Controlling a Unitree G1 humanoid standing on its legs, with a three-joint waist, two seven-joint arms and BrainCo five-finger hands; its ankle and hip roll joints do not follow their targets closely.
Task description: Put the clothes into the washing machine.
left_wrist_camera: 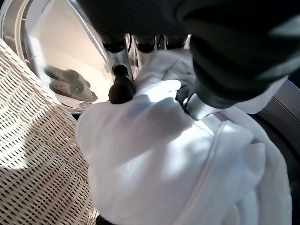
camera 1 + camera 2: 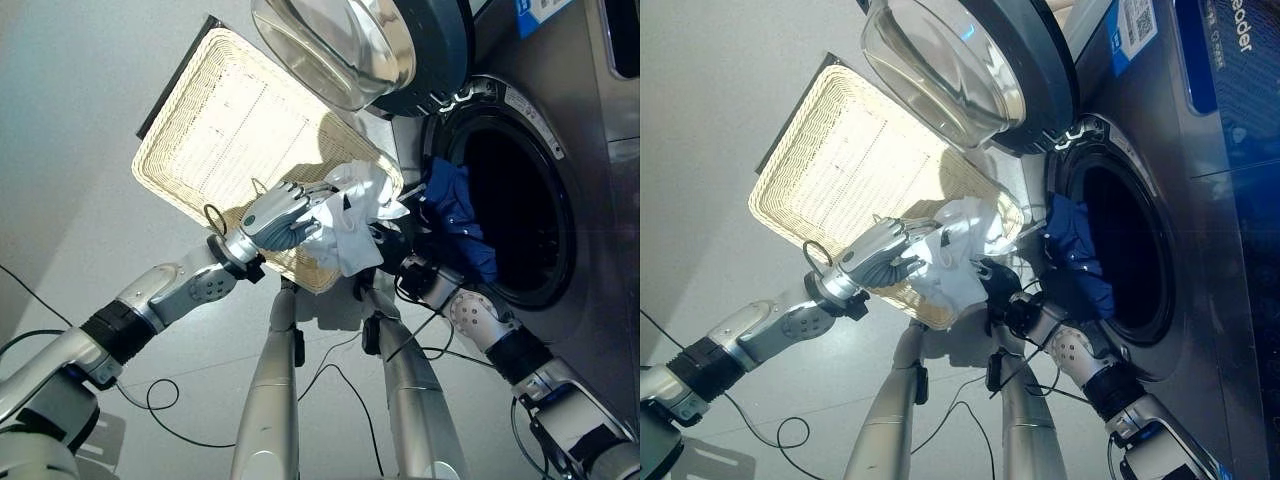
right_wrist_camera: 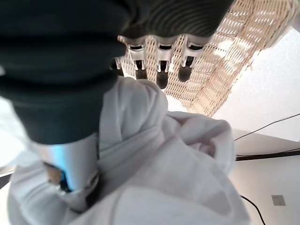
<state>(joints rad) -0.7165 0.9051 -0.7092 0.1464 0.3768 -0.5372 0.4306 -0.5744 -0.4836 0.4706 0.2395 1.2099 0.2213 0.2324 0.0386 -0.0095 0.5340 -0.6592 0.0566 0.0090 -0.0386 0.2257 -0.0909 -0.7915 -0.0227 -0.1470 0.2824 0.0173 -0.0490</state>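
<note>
Grey floor; pale wicker basket (image 2: 230, 130) at 10 o'clock. Left robot hand (image 2: 283, 218) clamps white cotton garment, right robot hand (image 2: 1002, 290) open beside it; should lift clear, then feed toward open steel drum (image 2: 515, 195) at 3 o'clock.

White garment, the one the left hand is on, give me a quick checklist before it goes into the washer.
1. Washer door open: ok.
2. Left hand curled on white garment: ok.
3. Right hand curled on the garment: not ok, still open.
4. Garment lifted free of wicker basket: cannot tell, it overlaps the basket's corner.
5. Drum opening free: not ok, blue garment drapes over its rim.
</note>
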